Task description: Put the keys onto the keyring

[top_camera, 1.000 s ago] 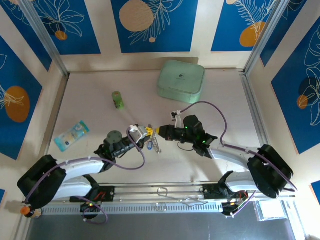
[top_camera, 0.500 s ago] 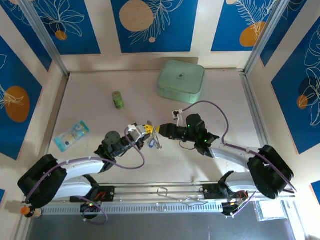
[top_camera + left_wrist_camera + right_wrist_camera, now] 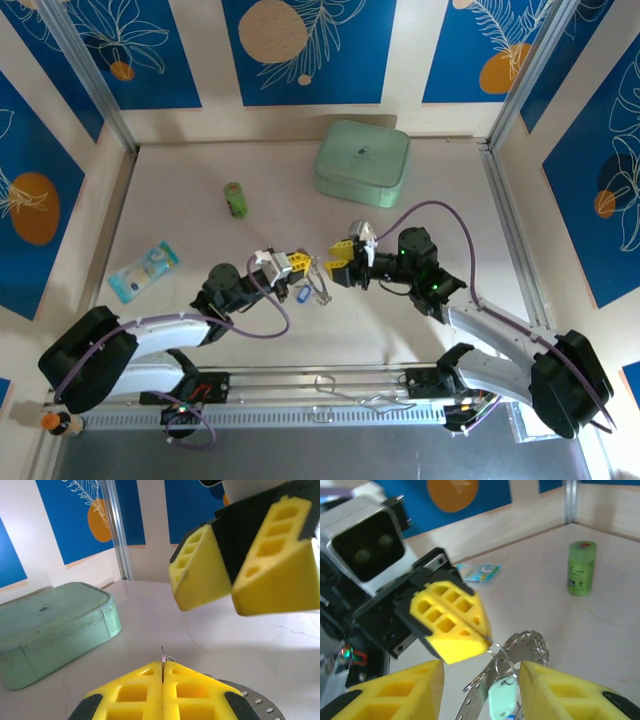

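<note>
My left gripper (image 3: 296,262) is clamped tight on a thin wire loop of the keyring (image 3: 525,639), which sits mid-table (image 3: 200,170) between both my grippers with a bluish key (image 3: 302,294) right against it, while my right gripper (image 3: 339,259) faces it, jaws spread wide, holding nothing.

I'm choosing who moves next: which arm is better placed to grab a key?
Right, probably. The left gripper is shut on the keyring by its wire loop. The right gripper faces it, jaws open, with the pale blue key beyond them.
</note>
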Available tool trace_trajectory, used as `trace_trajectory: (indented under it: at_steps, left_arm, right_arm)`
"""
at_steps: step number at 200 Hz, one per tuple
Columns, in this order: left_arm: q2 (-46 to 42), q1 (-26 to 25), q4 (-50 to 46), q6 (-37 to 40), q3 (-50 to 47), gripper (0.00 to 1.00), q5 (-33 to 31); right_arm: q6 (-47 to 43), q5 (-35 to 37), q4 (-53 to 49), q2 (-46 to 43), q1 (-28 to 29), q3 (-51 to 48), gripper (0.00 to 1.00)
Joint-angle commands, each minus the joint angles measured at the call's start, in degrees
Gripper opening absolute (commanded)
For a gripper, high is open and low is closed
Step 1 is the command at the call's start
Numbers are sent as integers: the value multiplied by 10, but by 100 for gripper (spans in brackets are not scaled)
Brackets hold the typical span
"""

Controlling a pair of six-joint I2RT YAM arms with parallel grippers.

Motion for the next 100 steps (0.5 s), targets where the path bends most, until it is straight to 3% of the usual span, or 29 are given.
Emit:
trace_trajectory:
  at_steps: [1,100]
  left_arm:
    - [5,-4,57,-16,-4,0,39]
    - [11,-4,77,-33,-1,0,97]
  right_arm:
    - [-99,-94,-18,23,-21,7,44]
    - [-111,-118,-35,65,-27,40,35]
